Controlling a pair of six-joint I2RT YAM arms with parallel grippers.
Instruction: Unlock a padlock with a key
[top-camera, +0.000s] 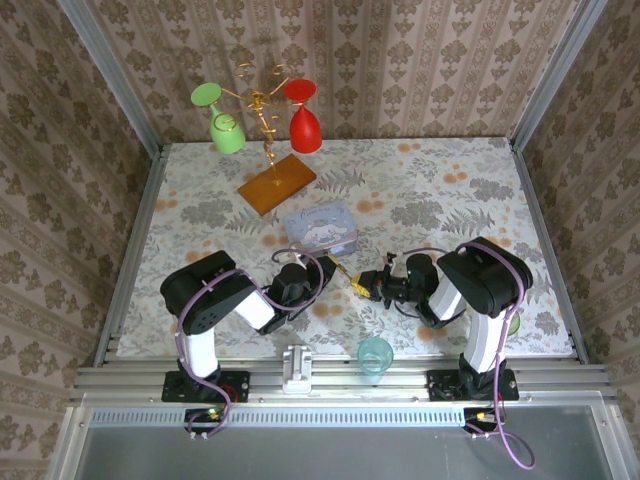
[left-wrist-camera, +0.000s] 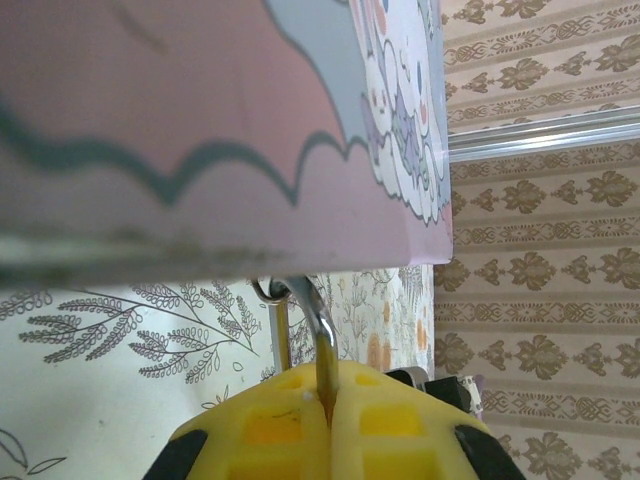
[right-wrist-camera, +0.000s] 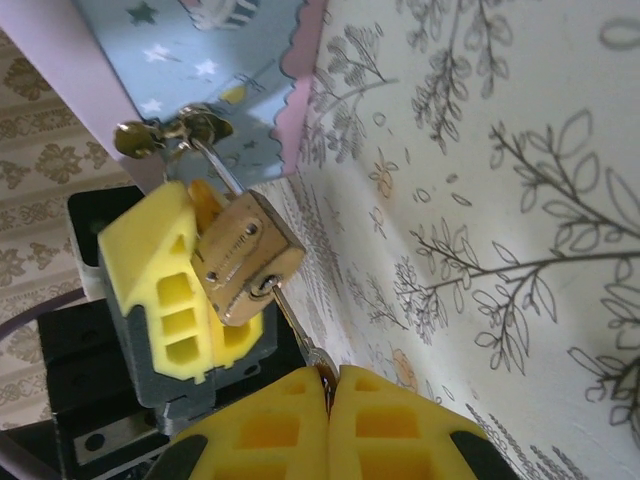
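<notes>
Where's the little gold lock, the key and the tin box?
padlock (right-wrist-camera: 240, 255): right wrist view, on its brass body.
key (right-wrist-camera: 292, 320): right wrist view, on its thin shaft below the padlock.
tin box (top-camera: 320, 228): top external view, on its lid.

**Even, diffuse white light in all three views; no hard glare.**
Top view: bright, with soft, faint shadows beside the stand (top-camera: 277, 182). Left wrist view: the box (left-wrist-camera: 200, 120) across the upper frame is blurred, while the wallpaper (left-wrist-camera: 540, 250) at right is sharp. Right wrist view: the padlock (right-wrist-camera: 245, 258) is sharp, with small glints on its brass, and the bottom edge is soft.
</notes>
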